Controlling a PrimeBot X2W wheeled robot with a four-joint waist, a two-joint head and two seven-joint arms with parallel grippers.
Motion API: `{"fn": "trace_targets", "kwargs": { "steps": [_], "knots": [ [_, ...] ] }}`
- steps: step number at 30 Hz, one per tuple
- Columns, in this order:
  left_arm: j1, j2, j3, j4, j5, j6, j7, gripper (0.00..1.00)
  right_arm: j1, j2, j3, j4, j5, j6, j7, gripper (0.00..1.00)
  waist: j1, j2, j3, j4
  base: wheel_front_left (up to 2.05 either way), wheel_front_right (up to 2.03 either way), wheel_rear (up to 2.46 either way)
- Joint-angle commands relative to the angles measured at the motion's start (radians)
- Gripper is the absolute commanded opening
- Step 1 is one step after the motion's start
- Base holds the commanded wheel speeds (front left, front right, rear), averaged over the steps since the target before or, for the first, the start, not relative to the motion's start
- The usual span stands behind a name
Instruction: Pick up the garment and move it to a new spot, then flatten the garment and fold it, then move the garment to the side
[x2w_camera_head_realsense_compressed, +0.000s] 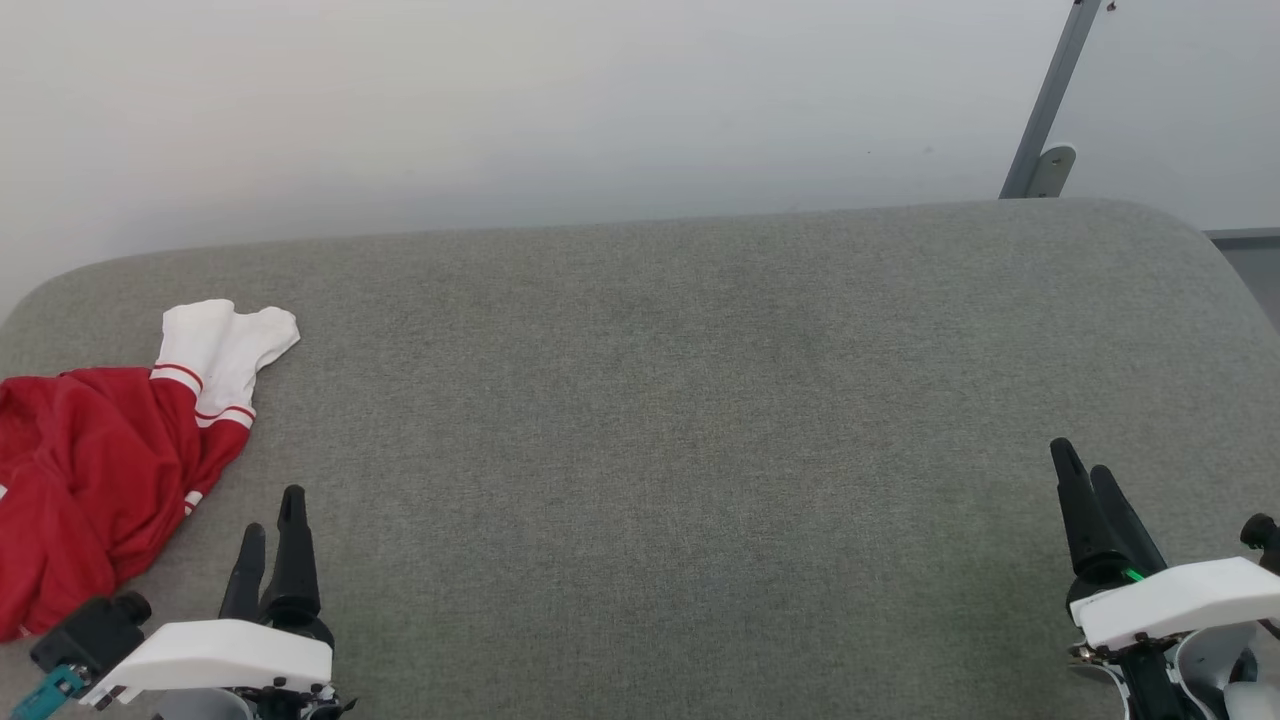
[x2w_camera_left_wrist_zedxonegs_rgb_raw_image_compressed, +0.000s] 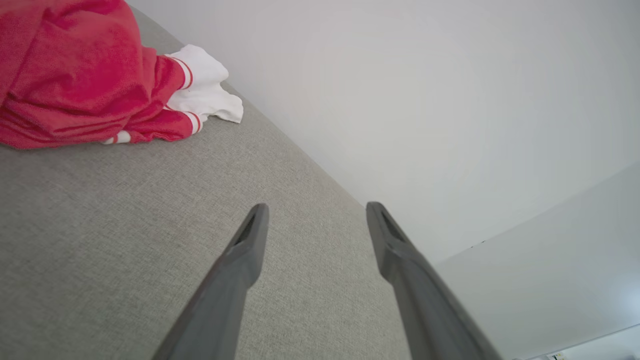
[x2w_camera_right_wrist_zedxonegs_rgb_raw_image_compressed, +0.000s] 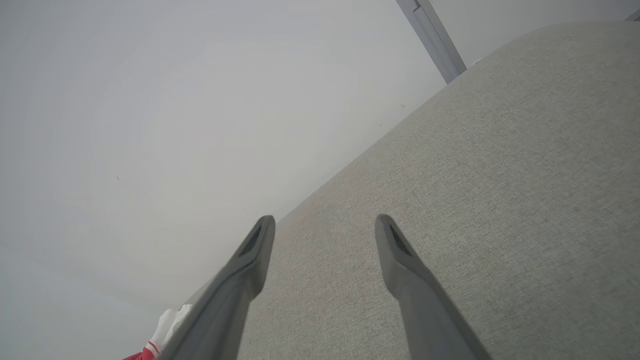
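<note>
**Head view.** Item: garment (x2w_camera_head_realsense_compressed: 90, 470), red body with a white sleeve and striped trim, crumpled in a heap at the left edge of the grey fabric worktop (x2w_camera_head_realsense_compressed: 650, 400) and partly cut off by the frame. Left hand (x2w_camera_head_realsense_compressed: 272, 510): just beside the garment's near right hem, not touching it, fingers spread wide, empty. Right hand (x2w_camera_head_realsense_compressed: 1080, 458): well apart from the garment, fingers likewise spread, empty. Grey post (x2w_camera_head_realsense_compressed: 1050, 100): behind the worktop, far from the garment.

**Left wrist view.** The garment (x2w_camera_left_wrist_zedxonegs_rgb_raw_image_compressed: 75, 75) lies ahead of and to one side of the parted fingers, with bare fabric between.

**Right wrist view.** A corner of the garment's sleeve (x2w_camera_right_wrist_zedxonegs_rgb_raw_image_compressed: 167, 322) shows, remote from this hand.

**Handling note.** The pick-up looks not yet begun. Best done by pinching a raised fold or the sleeve, then lifting clear before carrying it over the open surface. Nothing obstructs the way.
</note>
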Motion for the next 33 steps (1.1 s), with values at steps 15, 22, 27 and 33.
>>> {"fn": "trace_targets", "kwargs": {
  "steps": [15,22,27,33],
  "knots": [
    [0.008,-0.017,0.034,-0.013,0.198,-0.031,-0.050,1.00,-0.004,-0.026,0.007,-0.025,-0.142,0.000,-0.028,1.00,0.0000,-0.0001,-0.001,-0.004,0.00,0.00,0.00],
    [0.014,-0.023,0.043,-0.011,0.273,-0.042,-0.068,1.00,-0.001,-0.031,0.010,-0.030,-0.197,0.000,-0.036,1.00,0.0000,-0.0001,-0.004,-0.005,0.00,0.00,0.00],
    [0.017,-0.028,0.048,-0.009,0.331,-0.048,-0.083,1.00,0.000,-0.032,0.011,-0.035,-0.239,0.000,-0.040,1.00,0.0000,-0.0001,-0.005,-0.005,0.00,0.00,0.00],
    [0.021,-0.031,0.052,-0.009,0.386,-0.053,-0.096,1.00,0.003,-0.035,0.014,-0.037,-0.285,0.000,-0.046,1.00,0.0000,-0.0001,-0.005,-0.005,0.00,0.00,0.00]
  ]
}}
